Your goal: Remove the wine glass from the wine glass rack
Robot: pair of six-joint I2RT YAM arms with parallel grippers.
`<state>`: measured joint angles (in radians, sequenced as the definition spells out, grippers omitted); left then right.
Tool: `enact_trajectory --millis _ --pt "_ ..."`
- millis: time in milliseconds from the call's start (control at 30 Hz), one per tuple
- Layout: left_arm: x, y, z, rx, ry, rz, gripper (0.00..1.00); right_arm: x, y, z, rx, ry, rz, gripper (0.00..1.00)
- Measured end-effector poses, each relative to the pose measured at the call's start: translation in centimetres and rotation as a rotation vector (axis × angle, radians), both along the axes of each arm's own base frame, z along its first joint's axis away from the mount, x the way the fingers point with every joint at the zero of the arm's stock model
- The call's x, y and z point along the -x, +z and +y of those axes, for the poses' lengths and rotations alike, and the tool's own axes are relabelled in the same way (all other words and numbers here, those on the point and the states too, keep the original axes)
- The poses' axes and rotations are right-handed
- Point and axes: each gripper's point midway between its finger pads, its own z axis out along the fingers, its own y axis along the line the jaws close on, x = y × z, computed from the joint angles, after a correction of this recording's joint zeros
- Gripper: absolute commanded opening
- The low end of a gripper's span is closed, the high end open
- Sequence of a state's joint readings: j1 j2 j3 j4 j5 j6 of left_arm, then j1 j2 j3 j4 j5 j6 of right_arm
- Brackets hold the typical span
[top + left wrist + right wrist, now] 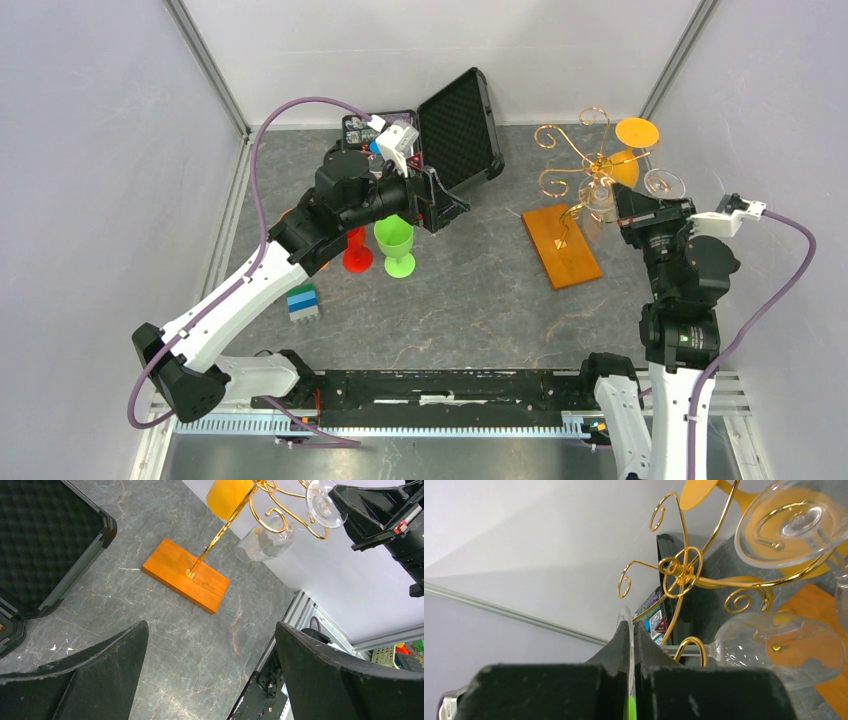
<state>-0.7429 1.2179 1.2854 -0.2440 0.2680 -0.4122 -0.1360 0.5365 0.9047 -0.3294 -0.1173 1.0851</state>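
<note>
The gold wire wine glass rack (588,160) stands on its orange-brown base (560,245) at the back right. It also shows in the left wrist view (220,530) and the right wrist view (681,572). My right gripper (622,202) is at the rack, shut (631,625) on the thin foot of a clear wine glass (774,650). That glass's stem lies in a gold hook. A second clear glass (791,525) and an orange glass (630,150) also hang there. My left gripper (445,210) is open and empty (211,625), left of the rack.
A green glass (395,245) and a red glass (357,250) stand upright under my left arm. An open black foam-lined case (458,128) is at the back centre. A blue-green block (303,303) lies at the left. Walls close in on both sides.
</note>
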Motion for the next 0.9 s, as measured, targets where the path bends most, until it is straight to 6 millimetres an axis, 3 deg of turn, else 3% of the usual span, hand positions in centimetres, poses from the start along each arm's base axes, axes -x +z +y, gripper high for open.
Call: enact_trajectory --millis 400,633,900 --pt "0.1 0.3 -0.1 0.011 -0.009 -0.009 1.0 -0.6 0.3 -2.9 0.004 -0.161 -0.01 0.0" --pt "0.4 0.4 -0.3 0.014 -0.03 -0.008 1.0 1.5 1.4 -4.0 0.004 -0.235 -0.019 0.0" --pt "0.9 0.6 -0.6 0.026 -0.06 -0.005 1.0 4.4 2.8 -3.6 0.008 -0.238 -0.015 0.0"
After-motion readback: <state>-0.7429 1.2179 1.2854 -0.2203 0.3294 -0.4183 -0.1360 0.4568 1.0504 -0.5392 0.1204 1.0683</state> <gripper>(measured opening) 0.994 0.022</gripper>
